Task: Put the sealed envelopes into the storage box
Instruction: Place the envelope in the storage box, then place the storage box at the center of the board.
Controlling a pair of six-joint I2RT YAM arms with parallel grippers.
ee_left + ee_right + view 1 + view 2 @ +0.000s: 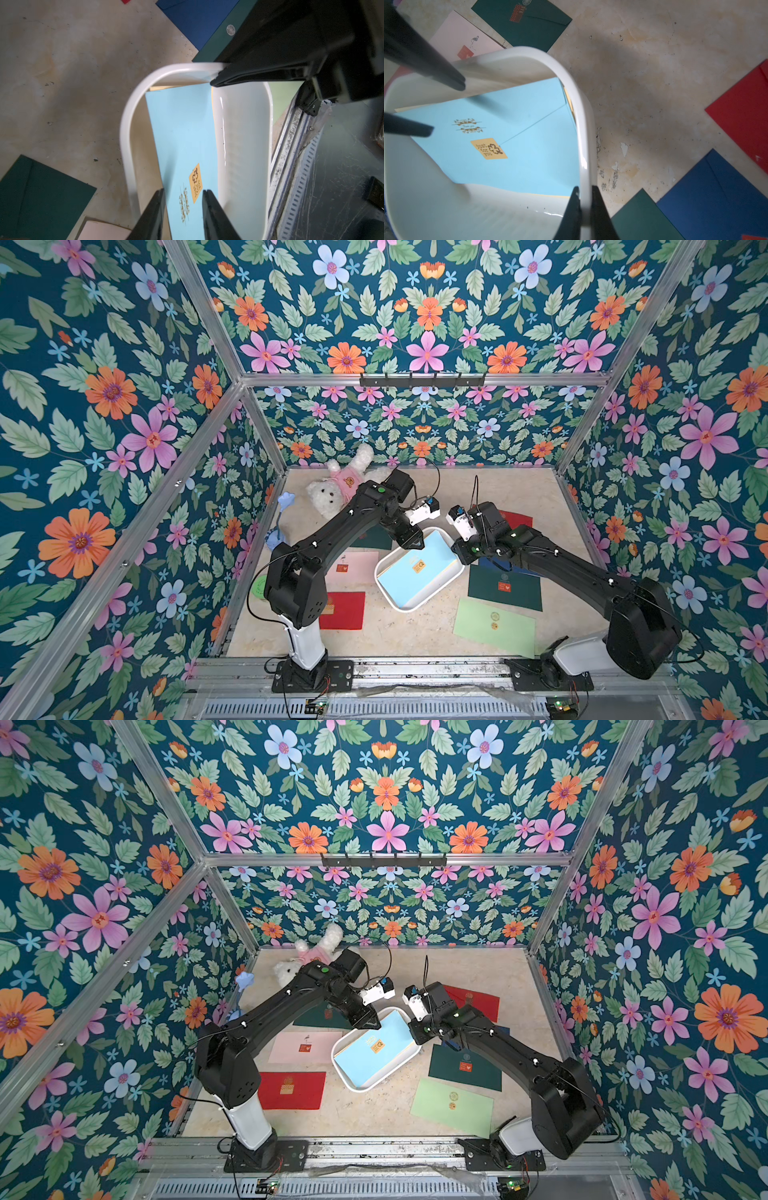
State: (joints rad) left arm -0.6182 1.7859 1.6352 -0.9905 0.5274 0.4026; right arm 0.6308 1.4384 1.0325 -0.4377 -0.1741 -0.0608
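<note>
Tabletop (415, 635): plush toy (328, 497), flower cup (276, 537) beyond storage box (409, 607)

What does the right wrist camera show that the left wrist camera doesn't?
Only right wrist: the flamingo print on the pink envelope and the red sticker on a dark green envelope. Only left wrist: the light green envelope and the metal rail. Both: the light blue envelope in the storage box, the navy envelope, the open left claw, the right claw shut on the rim.
</note>
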